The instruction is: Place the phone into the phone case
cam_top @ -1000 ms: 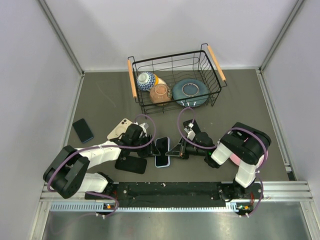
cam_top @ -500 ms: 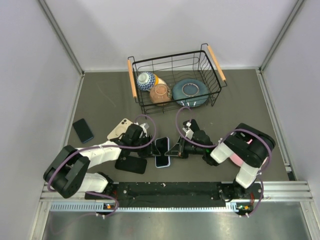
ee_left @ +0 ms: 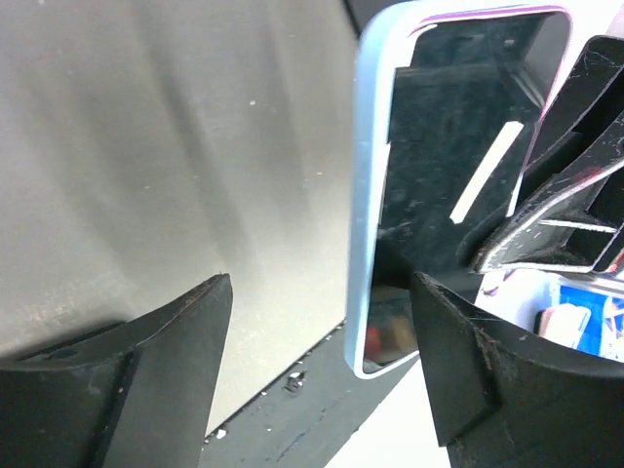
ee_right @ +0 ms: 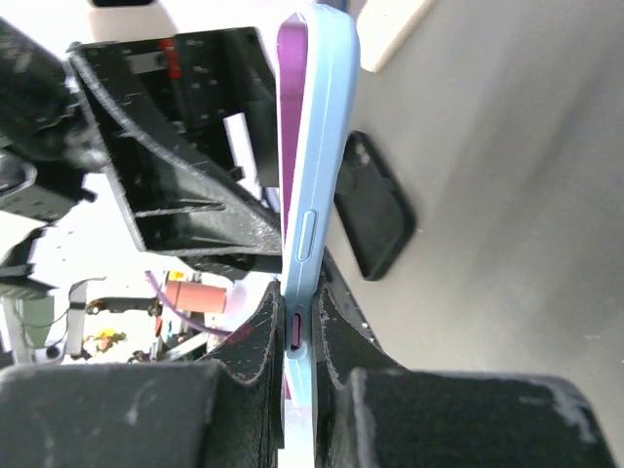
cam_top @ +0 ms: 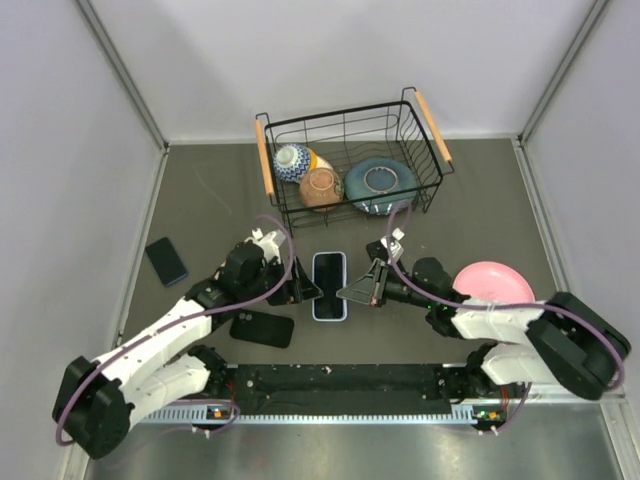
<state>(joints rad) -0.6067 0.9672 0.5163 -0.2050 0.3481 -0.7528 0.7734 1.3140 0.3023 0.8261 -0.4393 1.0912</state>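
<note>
Phone (cam_top: 329, 282) lies screen-up inside the light-blue phone case (ee_right: 320, 156) at the table centre, between the two grippers. Full seating cannot be confirmed: the right wrist view shows a purple edge standing proud of the case along one side. Hazard 1, left: the left gripper (ee_left: 322, 292) stands wide open and holds nothing, with the long edge of the case just inside its jaw span. If this arm advances or closes off-centre, a finger is likely to shove the case sideways and twist it in the opposite grip. The black handset (cam_top: 262, 328) lying near this arm may be swept if the arm swings low. Hazard 2, centre: pressure on one corner only would probably tilt the phone and lift the seated corners. Hazard 3, right: the right gripper (ee_right: 300, 317) is clamped tight on the edge of the case, a narrow pinch, so a slip or an early release could let the assembly rotate or drop. The pink plate (cam_top: 492, 281) beside this arm may be knocked on withdrawal
</note>
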